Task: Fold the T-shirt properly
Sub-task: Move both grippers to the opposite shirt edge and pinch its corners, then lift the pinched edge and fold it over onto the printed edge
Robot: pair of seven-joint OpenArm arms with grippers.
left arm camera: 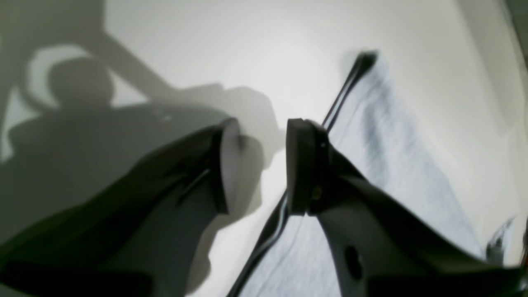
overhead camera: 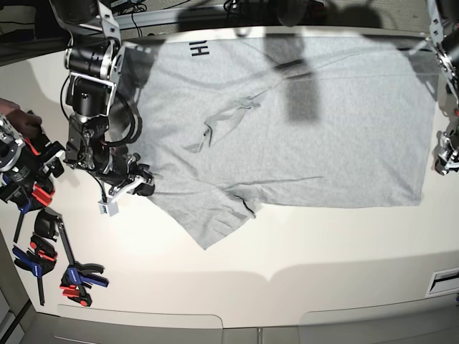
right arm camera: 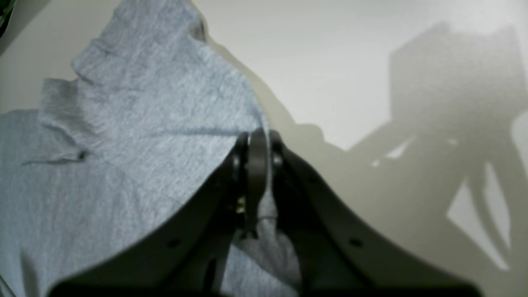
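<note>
The light grey T-shirt (overhead camera: 323, 129) lies spread flat on the white table (overhead camera: 301, 251), with black lettering (overhead camera: 199, 49) near its far left corner. My right gripper (overhead camera: 142, 188) is at the shirt's left edge. In the right wrist view, my right gripper (right arm camera: 258, 165) is shut on a fold of the grey T-shirt (right arm camera: 136, 140). My left gripper (overhead camera: 442, 166) hangs just off the shirt's right edge. The left wrist view shows my left gripper (left arm camera: 264, 165) open over bare table, with the T-shirt's edge (left arm camera: 396, 165) beside and under one finger (left arm camera: 303, 165).
Several red, blue and black clamps (overhead camera: 43, 244) lie at the table's left edge. One sleeve (overhead camera: 215, 222) sticks out toward the front. A raised crease (overhead camera: 222, 122) crosses the shirt's middle. Bare white table runs along the front.
</note>
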